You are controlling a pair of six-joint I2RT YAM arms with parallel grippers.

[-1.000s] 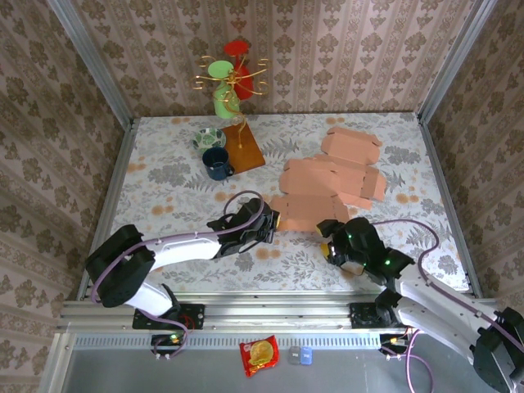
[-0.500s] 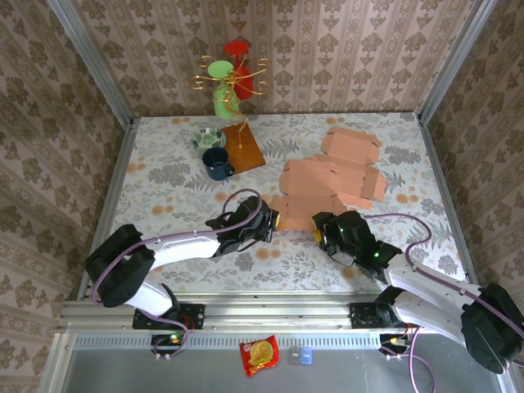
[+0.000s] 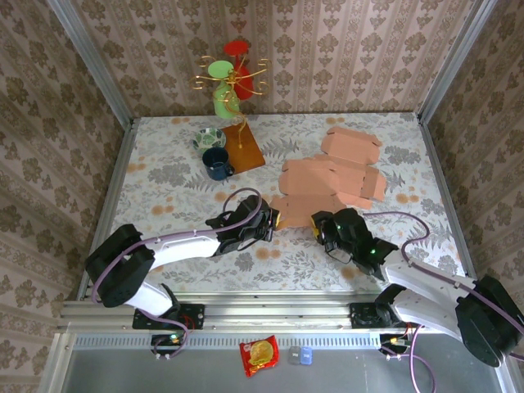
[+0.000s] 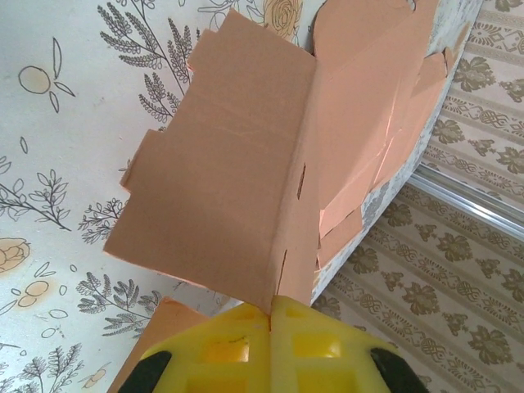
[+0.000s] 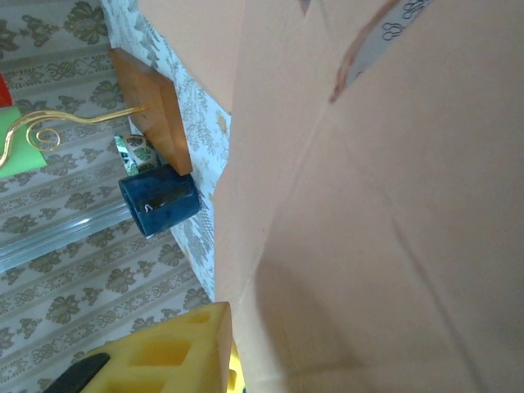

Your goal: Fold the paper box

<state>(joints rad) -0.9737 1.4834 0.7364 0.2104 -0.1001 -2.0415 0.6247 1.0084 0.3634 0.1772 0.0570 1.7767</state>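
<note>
The paper box (image 3: pixel 315 192) is a salmon-coloured flat blank lying right of the table's middle. My left gripper (image 3: pixel 275 219) is at its near left corner. In the left wrist view the yellow fingers (image 4: pixel 233 348) are shut on a raised fold of the paper box (image 4: pixel 237 172), which stands up as a crease. My right gripper (image 3: pixel 320 223) sits at the blank's near edge. In the right wrist view one yellow finger (image 5: pixel 176 352) lies against a lifted flap of the paper box (image 5: pixel 385 213), which hides the other finger.
A second flat blank (image 3: pixel 350 146) lies behind the first. At the back left stand a mug tree (image 3: pixel 229 78) on a wooden base (image 3: pixel 246 147), a blue mug (image 3: pixel 217 164) and a patterned cup (image 3: pixel 209 137). The blue mug (image 5: pixel 160 202) also shows beyond the flap.
My right gripper has moved left and forward onto the blank's near edge, and its jaws have narrowed. The left gripper has stayed shut on the fold.
</note>
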